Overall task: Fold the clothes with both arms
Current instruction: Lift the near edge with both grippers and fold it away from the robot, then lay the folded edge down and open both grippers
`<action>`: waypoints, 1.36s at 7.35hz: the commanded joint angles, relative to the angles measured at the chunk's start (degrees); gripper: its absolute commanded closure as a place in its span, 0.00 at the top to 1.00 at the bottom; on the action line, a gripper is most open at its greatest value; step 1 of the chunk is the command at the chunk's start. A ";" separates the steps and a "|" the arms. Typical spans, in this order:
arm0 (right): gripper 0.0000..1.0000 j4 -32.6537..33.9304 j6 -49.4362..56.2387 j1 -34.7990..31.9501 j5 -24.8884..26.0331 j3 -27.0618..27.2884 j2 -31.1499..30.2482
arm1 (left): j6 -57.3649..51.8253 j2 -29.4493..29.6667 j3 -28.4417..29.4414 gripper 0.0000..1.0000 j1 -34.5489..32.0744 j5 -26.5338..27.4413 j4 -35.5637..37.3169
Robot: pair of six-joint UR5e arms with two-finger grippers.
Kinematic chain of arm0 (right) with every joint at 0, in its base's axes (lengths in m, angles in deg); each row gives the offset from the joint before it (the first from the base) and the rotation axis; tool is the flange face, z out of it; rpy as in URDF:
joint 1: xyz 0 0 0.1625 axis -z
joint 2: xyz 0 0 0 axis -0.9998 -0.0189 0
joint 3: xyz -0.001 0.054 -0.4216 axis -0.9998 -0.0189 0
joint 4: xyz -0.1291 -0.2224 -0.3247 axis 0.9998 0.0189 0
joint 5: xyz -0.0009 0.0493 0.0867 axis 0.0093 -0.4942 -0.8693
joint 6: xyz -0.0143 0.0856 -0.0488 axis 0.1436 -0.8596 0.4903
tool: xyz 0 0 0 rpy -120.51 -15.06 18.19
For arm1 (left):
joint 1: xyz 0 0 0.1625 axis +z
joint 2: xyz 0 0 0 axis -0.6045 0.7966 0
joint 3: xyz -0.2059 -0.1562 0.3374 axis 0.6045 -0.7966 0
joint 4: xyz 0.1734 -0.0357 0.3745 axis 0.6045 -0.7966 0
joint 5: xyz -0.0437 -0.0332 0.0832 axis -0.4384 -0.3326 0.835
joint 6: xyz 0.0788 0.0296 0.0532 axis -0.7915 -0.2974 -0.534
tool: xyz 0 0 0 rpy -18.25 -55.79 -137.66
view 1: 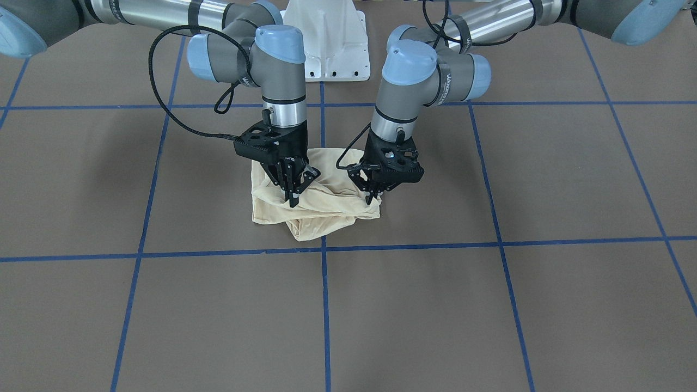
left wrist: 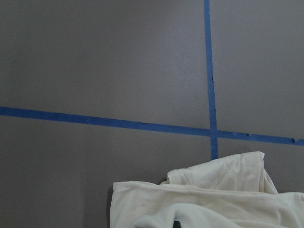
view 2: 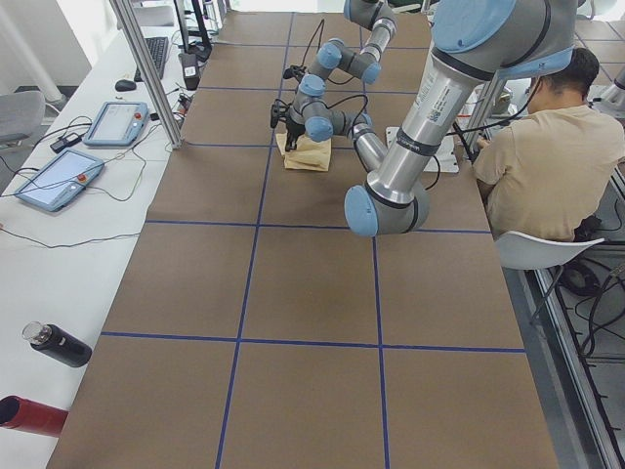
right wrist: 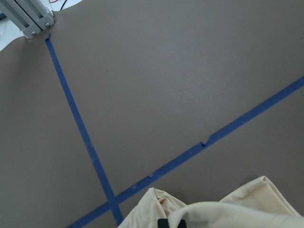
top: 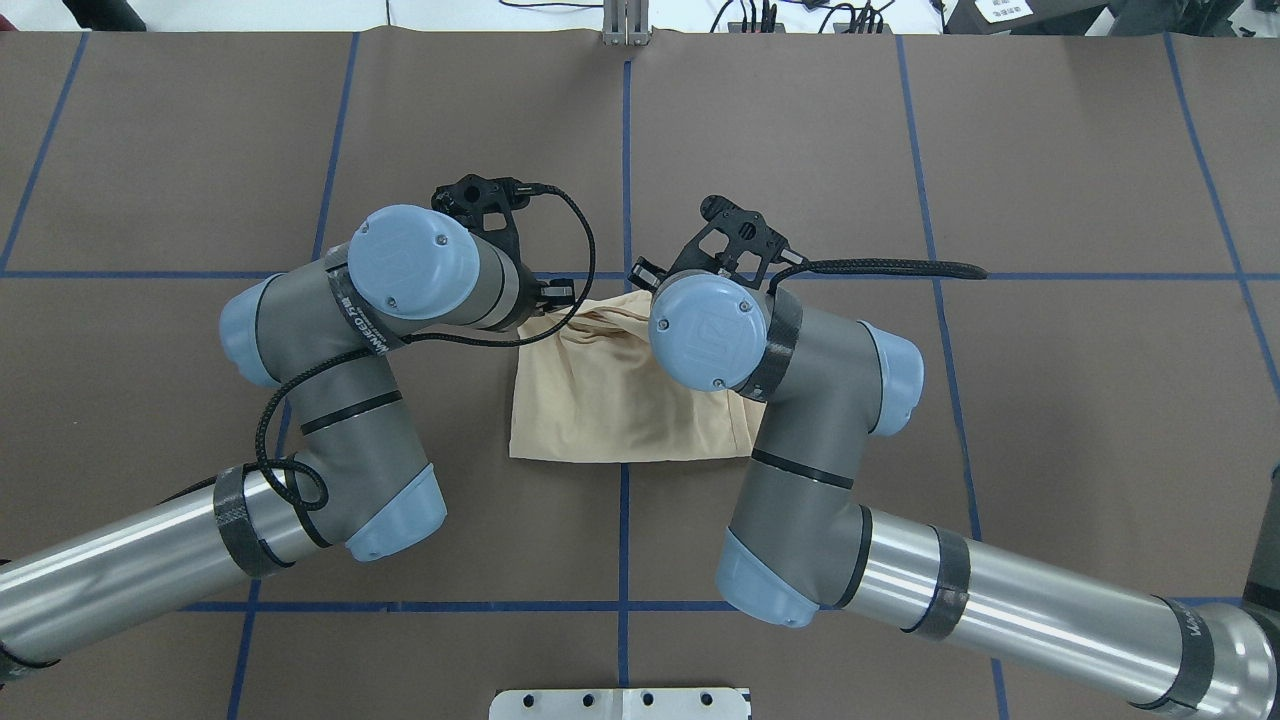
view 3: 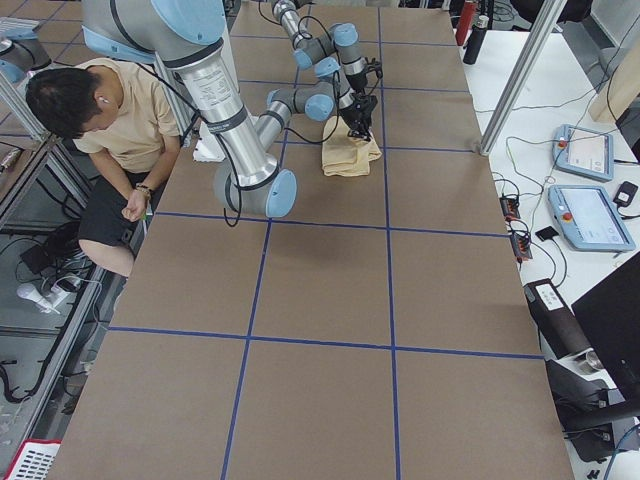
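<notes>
The cream-yellow T-shirt (view 1: 321, 209) lies as a small folded bundle near the table's middle, bunched along its edge away from the robot; it also shows in the overhead view (top: 610, 400). Its print and neck tag are hidden. My left gripper (view 1: 373, 197) points down at the bundle's corner on the front view's right, fingers pinched together in the fabric. My right gripper (view 1: 294, 197) does the same about a third of the way in from the opposite edge. In the overhead view the right wrist hides its fingers. Each wrist view shows raised folds of the shirt at its lower edge (left wrist: 213, 199) (right wrist: 228, 211).
The brown table carries a grid of blue tape lines (view 1: 323, 250). The white pedestal base (view 1: 326, 49) stands behind the shirt. A seated person (view 2: 537, 166) is beside the robot. Tablets (view 2: 119, 122) and bottles (view 2: 57, 344) lie on the side bench.
</notes>
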 commanded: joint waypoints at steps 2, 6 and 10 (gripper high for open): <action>0.60 -5.38 6.38 -2.34 -1.62 -6.00 0.77 | -2.08 -0.10 3.01 0.00 -0.29 -0.06 -4.00; 1.00 -4.35 11.62 -5.17 -11.39 -5.85 3.93 | -14.72 -2.63 -0.13 1.00 -2.48 -1.02 -6.39; 1.00 -0.30 11.00 3.10 -4.71 -6.63 2.88 | -16.95 -4.67 -1.47 1.00 -3.99 -3.31 -6.83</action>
